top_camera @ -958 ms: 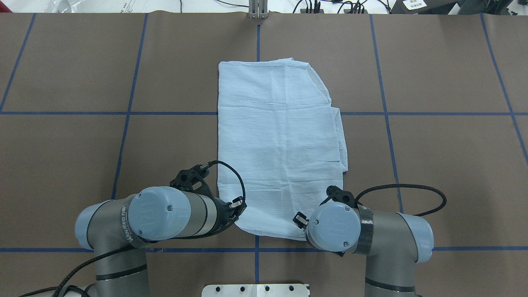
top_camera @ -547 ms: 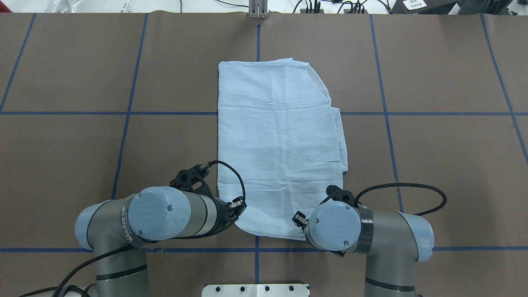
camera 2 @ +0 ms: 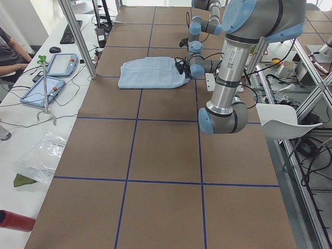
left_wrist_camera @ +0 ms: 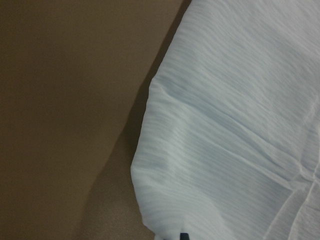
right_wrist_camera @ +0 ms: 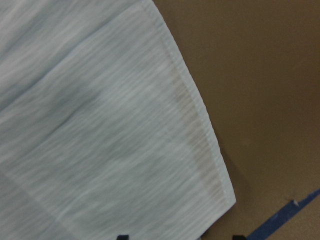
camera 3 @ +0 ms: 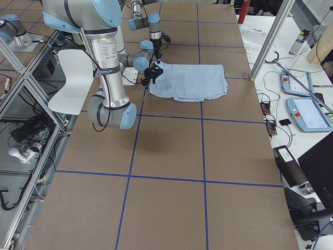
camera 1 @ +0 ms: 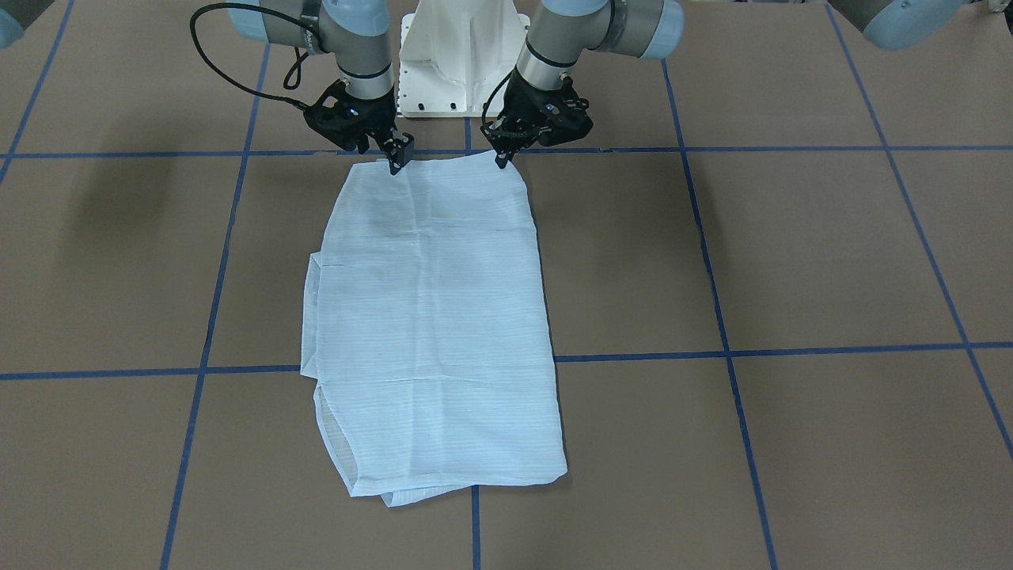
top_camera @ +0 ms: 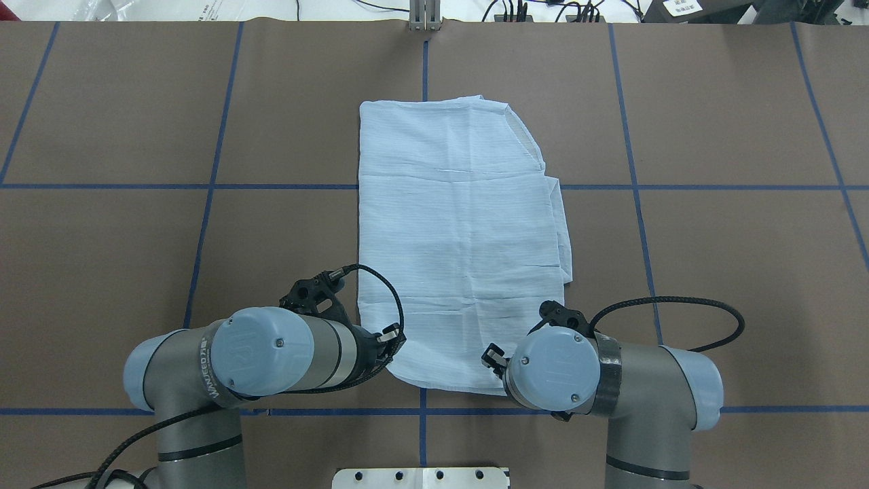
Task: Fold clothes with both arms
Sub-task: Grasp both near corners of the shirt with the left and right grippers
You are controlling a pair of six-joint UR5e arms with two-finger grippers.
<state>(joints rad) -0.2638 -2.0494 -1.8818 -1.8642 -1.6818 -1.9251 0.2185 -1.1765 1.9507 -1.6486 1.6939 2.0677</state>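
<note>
My left hand (camera 1: 501, 158) sits at the near left corner of the shirt (top_camera: 461, 238), its fingers drawn together to a single tip and pinching the cloth's edge; my right hand (camera 1: 400, 154) is at the near right corner, its fingers spread apart and gripping nothing, the hemmed corner lying just ahead of the two tips; the shirt lies on the brown table (top_camera: 136, 238) with its near left corner held up off it, folded into a long strip that runs straight away from me across the blue tape lines (top_camera: 204, 186); along its right edge the lower layers peek out.
</note>
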